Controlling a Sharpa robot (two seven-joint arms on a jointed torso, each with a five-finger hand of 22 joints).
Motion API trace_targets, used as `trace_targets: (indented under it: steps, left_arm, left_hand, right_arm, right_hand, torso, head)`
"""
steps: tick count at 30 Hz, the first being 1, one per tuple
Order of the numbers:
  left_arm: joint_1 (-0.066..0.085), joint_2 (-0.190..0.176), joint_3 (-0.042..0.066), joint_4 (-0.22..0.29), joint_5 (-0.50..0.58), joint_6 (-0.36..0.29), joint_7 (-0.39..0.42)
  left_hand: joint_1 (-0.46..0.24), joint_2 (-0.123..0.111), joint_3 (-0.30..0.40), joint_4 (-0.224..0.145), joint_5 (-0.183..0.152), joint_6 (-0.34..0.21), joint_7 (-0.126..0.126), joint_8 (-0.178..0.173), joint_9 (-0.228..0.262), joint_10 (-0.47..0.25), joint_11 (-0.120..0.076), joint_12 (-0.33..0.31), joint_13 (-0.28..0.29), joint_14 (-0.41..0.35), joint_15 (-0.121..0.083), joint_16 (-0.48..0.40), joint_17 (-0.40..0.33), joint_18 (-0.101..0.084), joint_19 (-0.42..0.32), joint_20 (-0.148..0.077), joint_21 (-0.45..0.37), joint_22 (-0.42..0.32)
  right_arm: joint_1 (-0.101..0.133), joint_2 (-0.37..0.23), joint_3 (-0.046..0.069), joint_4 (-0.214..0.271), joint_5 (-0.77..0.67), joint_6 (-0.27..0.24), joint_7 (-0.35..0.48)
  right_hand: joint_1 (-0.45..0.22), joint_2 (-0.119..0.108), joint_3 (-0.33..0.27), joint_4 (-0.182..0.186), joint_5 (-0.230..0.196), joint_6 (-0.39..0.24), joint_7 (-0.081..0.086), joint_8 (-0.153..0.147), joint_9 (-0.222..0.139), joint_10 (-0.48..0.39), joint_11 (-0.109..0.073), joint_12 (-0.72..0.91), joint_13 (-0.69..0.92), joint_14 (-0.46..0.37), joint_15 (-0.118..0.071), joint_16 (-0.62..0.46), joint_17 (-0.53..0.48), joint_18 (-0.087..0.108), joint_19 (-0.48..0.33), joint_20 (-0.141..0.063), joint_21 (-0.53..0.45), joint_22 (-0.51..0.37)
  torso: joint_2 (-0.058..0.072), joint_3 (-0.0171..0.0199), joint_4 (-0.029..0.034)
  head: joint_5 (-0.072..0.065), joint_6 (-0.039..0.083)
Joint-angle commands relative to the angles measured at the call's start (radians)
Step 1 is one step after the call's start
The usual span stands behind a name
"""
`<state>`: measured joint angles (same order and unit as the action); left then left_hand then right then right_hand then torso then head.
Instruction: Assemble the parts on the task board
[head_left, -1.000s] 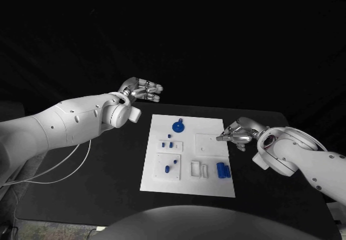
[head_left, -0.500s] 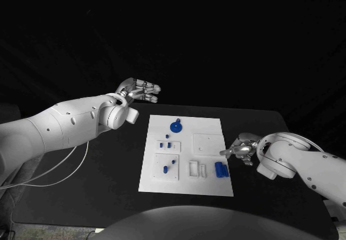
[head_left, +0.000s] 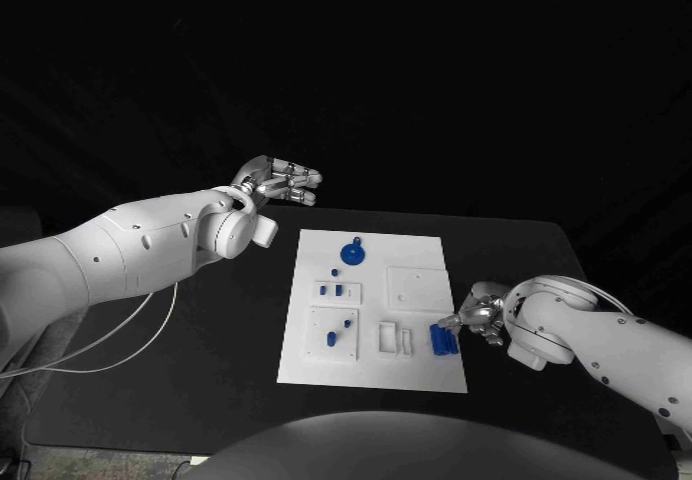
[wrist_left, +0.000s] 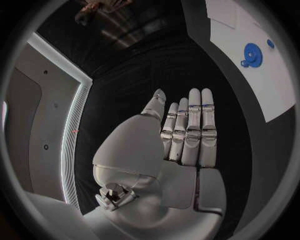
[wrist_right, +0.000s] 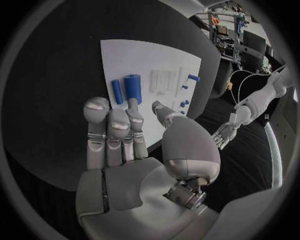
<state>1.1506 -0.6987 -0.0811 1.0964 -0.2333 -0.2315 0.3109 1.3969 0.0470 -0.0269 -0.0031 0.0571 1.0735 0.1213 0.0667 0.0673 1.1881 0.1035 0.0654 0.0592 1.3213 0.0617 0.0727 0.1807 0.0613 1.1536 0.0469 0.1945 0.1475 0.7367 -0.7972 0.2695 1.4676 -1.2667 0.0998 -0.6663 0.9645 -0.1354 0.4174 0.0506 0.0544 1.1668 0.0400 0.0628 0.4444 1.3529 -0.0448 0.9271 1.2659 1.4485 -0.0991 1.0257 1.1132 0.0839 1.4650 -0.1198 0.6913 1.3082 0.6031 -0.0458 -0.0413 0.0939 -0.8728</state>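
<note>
Right robot hand (head_left: 473, 318) hovers low at the right edge of the task board (head_left: 415, 372), fingers loosely extended and apart, holding nothing; wrist view shows its fingertips (wrist_right: 132, 104) just short of two loose blue cylinders, a thick one (wrist_right: 132, 88) and a thin one (wrist_right: 117, 91), lying side by side on the board's near right corner. Left robot hand (head_left: 281, 178) is raised well off beyond the board's far left corner, fingers straight and side by side, empty. Outward across the board: a blue round disc part (head_left: 355, 253) sits near the far end; small blue pegs (head_left: 333, 290) stand in a square block at mid-left, and another blue piece (head_left: 343, 329) lies on the square block nearer the robot; a pale slotted fixture (head_left: 391, 337) beside the cylinders looks unfilled. Judgement: some small parts appear seated, but both cylinders are loose, so the assembly is partway at most, with a pick-up of one cylinder the likely step in hand. Room: the black bench (head_left: 216, 330) lies bare on both sides of the board, so approach from the right is open; the cylinders lie near the board's right edge and could roll off onto the bench if nudged.
</note>
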Motion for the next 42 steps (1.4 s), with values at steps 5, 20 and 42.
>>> trace_targets:
  steps: [5, 20, 42]
  left_arm:
    - [0.000, 0.001, 0.001, 0.002, -0.001, 0.019, 0.016]
    - [0.000, 0.001, 0.001, 0.003, -0.001, 0.045, 0.009]
    - [0.000, 0.005, 0.001, 0.001, -0.002, 0.046, 0.001]
  left_hand:
    - [-0.030, -0.026, -0.033, 0.008, -0.010, -0.005, 0.005, -0.002, 0.000, -0.004, -0.003, -0.006, 0.000, -0.009, 0.003, -0.003, -0.006, -0.005, -0.010, 0.000, -0.004, -0.002]
    - [-0.038, -0.016, -0.080, 0.016, -0.010, -0.012, 0.008, -0.002, -0.001, -0.010, 0.000, -0.006, 0.000, -0.003, 0.004, -0.002, -0.039, -0.010, 0.004, -0.002, -0.028, -0.017]
    - [-0.040, -0.016, -0.081, 0.020, -0.010, -0.016, 0.009, -0.002, 0.000, -0.013, 0.002, -0.006, 0.000, -0.003, 0.005, -0.002, -0.046, -0.010, 0.010, -0.001, -0.037, -0.022]
  right_arm:
    - [-0.004, 0.029, -0.017, -0.042, -0.012, 0.051, -0.021]
    - [-0.011, 0.085, -0.038, -0.078, -0.045, 0.000, -0.008]
    - [-0.012, 0.193, -0.100, -0.159, -0.097, -0.042, 0.017]
  right_hand:
    - [-0.003, -0.009, -0.003, -0.010, -0.004, -0.013, 0.002, 0.001, 0.001, 0.003, 0.005, 0.000, 0.007, 0.009, 0.002, 0.002, 0.005, -0.021, 0.050, -0.001, -0.004, 0.016]
    - [-0.002, -0.029, -0.008, 0.001, -0.006, -0.014, 0.003, 0.002, 0.005, 0.004, 0.005, 0.014, 0.023, 0.010, 0.002, 0.003, 0.014, -0.022, 0.052, -0.001, -0.004, 0.027]
    - [0.022, -0.035, -0.032, 0.015, -0.006, -0.032, 0.009, 0.000, -0.006, 0.003, 0.008, 0.016, 0.037, 0.011, 0.003, -0.004, 0.023, -0.022, 0.053, -0.001, -0.013, 0.038]
  torso:
    - [0.000, 0.0001, -0.0008]
    - [0.000, 0.0004, -0.0011]
    - [0.001, -0.0001, -0.0008]
  head:
    - [0.001, 0.000]
    - [0.007, 0.000]
    - [0.017, 0.000]
